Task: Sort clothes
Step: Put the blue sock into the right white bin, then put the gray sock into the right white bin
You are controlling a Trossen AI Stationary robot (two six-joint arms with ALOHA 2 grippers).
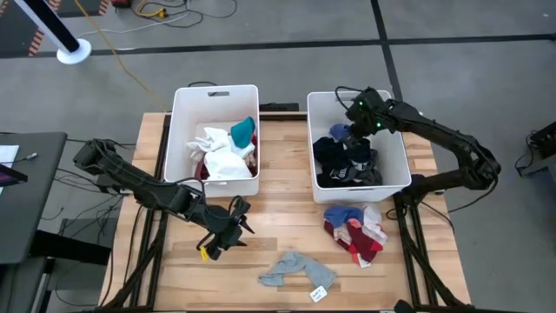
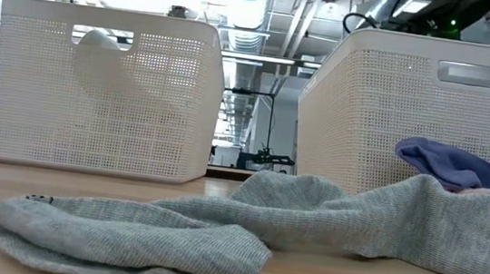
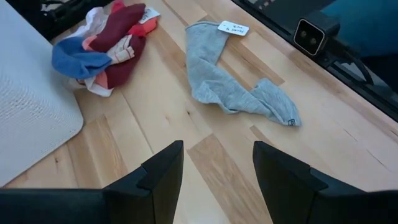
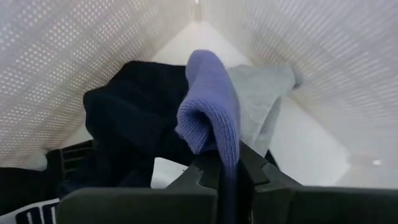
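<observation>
My right gripper (image 4: pixel 227 174) reaches down into the right white bin (image 1: pixel 401 165), shut on a blue-purple sock (image 4: pixel 208 106). Below the sock, dark navy and black clothes (image 1: pixel 347 161) and a grey piece (image 4: pixel 264 99) lie in that bin. My left gripper (image 3: pixel 217 168) hovers open over bare wood near the table's front left (image 1: pixel 228 228), holding nothing. A grey sock (image 3: pixel 230 87) with a paper tag (image 3: pixel 233 28) lies flat on the table. A red, blue and white pile of clothes (image 1: pixel 354 230) rests in front of the right bin. My right gripper pinches the blue-purple sock between its two fingers at a narrow stretch (image 4: pixel 229 163) of the knit. The fingers slant down from above into the bin. Past the fingertips the sock bulges into a folded loop (image 4: pixel 205 118) above the dark clothes.
The left white bin (image 1: pixel 215 94) holds white, teal and maroon clothes (image 1: pixel 228 148). Both bins stand along the table's far half. A camera (image 3: pixel 311 36) sits at the near table edge. Bare wood lies between my left gripper and the grey sock.
</observation>
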